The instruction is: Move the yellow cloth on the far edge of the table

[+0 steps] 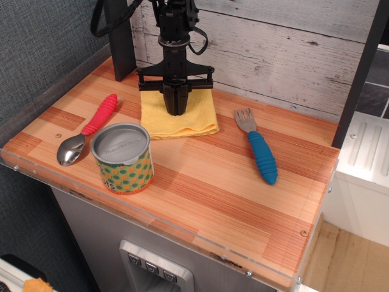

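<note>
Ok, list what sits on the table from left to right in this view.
spoon → can → yellow cloth, with the gripper down on it → fork

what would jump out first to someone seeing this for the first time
The black gripper comes straight down onto the yellow cloth near the back wall, fingers together on the fabric. In front, at the near left of the striped wooden table, stands a can patterned with green and orange dots. A red-handled spoon lies left of it and a blue-handled fork to the right.
</note>
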`<state>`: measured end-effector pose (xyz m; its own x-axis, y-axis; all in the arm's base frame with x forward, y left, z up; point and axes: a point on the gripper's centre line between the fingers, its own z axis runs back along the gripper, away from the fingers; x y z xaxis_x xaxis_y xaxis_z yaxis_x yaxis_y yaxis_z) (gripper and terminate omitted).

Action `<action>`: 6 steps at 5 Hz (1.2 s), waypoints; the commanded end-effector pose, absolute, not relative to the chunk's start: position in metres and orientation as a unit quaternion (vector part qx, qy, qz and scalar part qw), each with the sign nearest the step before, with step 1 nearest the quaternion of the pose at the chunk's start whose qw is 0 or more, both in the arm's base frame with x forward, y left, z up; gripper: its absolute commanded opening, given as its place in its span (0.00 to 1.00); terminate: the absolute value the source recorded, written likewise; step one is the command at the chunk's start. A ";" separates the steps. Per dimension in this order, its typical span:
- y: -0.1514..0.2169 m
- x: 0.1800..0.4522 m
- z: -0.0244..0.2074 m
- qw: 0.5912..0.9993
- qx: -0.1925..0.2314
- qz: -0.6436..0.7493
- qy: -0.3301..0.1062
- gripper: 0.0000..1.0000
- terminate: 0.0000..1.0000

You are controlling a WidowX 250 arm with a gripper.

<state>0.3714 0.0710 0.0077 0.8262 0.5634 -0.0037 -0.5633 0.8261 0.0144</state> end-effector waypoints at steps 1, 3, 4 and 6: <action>0.047 0.358 0.009 0.944 0.019 0.330 0.013 0.00 0.00; 0.038 0.346 0.010 0.936 0.012 0.351 0.013 0.00 0.00; 0.030 0.339 0.008 0.934 0.015 0.356 0.017 0.00 0.00; 0.013 0.324 0.001 0.938 0.022 0.344 0.019 0.00 0.00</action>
<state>0.3300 0.0225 0.0064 0.7519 0.6593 0.0044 -0.6590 0.7514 0.0348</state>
